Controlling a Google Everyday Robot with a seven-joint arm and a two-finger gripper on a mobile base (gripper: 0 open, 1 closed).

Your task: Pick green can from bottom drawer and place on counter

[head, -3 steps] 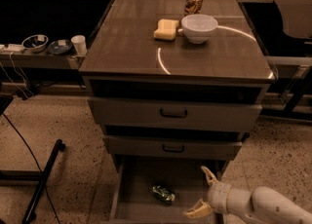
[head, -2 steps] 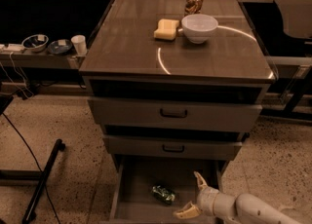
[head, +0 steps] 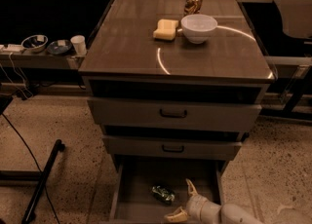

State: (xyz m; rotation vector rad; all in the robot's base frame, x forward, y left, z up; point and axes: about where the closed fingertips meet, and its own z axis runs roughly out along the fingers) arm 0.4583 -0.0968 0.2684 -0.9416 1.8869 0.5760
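At left, side shelf (head: pixel 34 58) with cup (head: pixel 78 44). Below, speckled floor (head: pixel 68 121). Centre: glossy counter (head: pixel 214 57), curved light streak. Underneath, bottom drawer (head: pixel 139 189) pulled out; green can (head: pixel 163 194) lying on its floor. Just right of can, gripper (head: pixel 178 199), fingers spread wide, nothing held.

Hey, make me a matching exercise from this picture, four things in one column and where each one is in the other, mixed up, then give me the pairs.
Things:
1. green can
2. white bowl
3. white cup
4. gripper

Places:
A. on the side shelf, next to two small dishes
B. lying on the floor of the open bottom drawer
C. open, low at the bottom drawer, beside the can
D. on the counter, beside the yellow sponge

Pairs: 1-B, 2-D, 3-A, 4-C
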